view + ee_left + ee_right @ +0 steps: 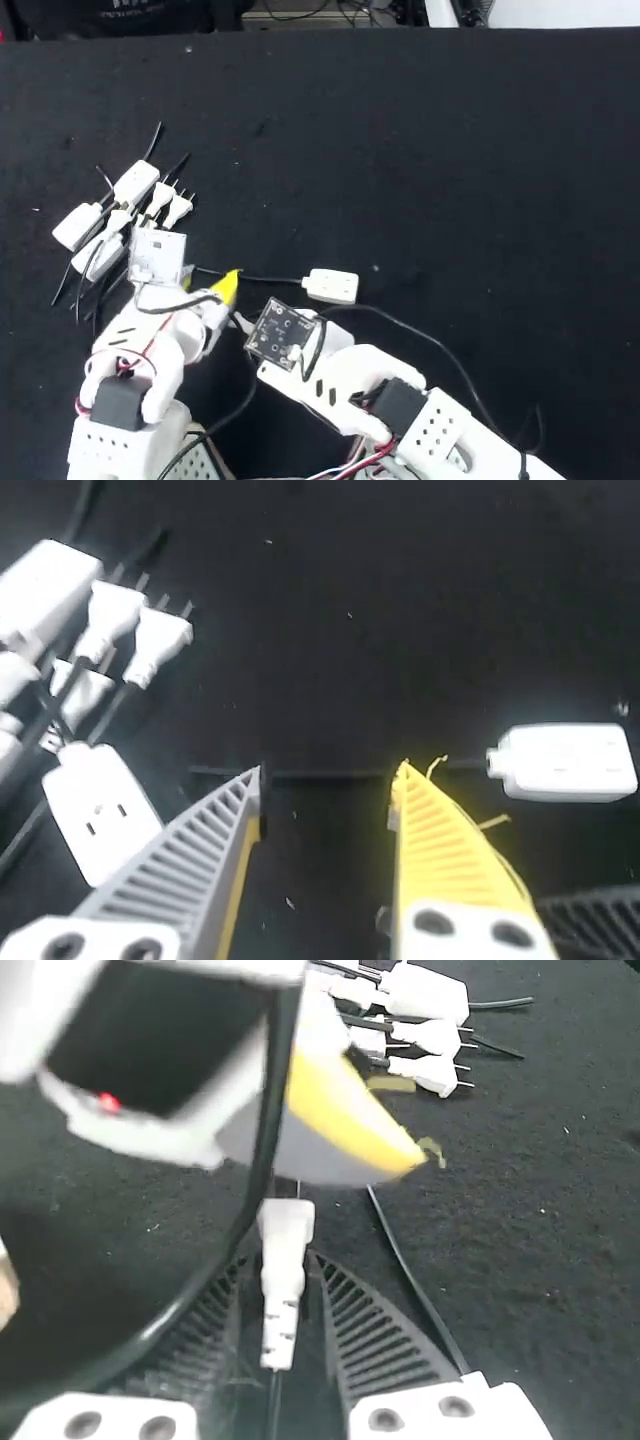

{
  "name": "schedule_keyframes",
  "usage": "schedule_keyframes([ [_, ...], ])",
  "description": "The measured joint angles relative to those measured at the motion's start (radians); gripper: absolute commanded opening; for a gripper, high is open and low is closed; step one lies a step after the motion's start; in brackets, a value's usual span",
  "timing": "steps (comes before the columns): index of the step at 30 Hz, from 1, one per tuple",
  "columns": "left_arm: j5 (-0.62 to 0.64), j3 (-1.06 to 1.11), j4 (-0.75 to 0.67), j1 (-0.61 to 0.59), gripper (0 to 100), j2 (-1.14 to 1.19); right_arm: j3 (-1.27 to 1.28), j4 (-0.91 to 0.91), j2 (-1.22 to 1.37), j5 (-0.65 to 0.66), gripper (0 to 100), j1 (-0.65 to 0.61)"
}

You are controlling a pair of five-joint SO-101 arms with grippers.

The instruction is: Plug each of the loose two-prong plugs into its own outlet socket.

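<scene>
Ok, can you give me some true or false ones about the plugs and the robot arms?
1. The left tool is open, and a black cord runs between its fingertips. True.
2. The right tool holds a yellow ball. False: a white plug sits between its fingers.
3. The table is black. True.
4. Every plug is already pushed into a socket. False: a loose plug lies on the table with its prongs bare.
5. A lone socket lies apart from the pile of plugs. True.
</scene>
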Motion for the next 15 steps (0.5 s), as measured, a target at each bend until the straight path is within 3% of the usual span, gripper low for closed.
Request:
schedule_keyframes([
  [15, -0.003, 0.011, -0.002, 0.008, 21, -0.009, 0.000, -0.029, 0.000, -0.166, 1.1, 0.034],
])
